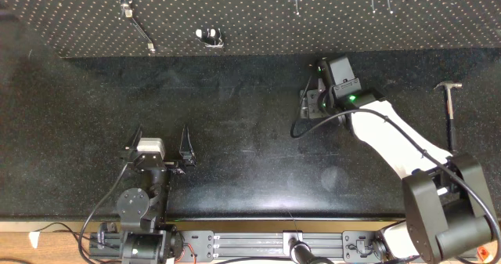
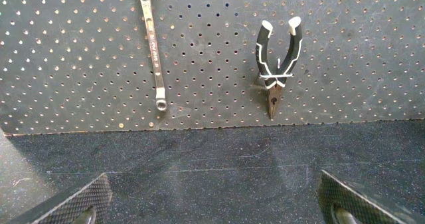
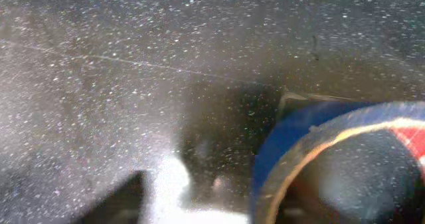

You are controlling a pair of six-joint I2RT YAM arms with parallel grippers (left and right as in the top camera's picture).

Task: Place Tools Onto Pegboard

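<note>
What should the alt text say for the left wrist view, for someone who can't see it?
A wrench and black-and-white-handled pliers hang apart on a perforated pegboard that rises behind a dark speckled worktop. The left gripper is open, its fingers spread wide above the worktop, holding nothing.

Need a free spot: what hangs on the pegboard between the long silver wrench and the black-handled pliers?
Nothing: in the left wrist view, the pegboard between silver wrench and black-handled pliers is bare.
</note>
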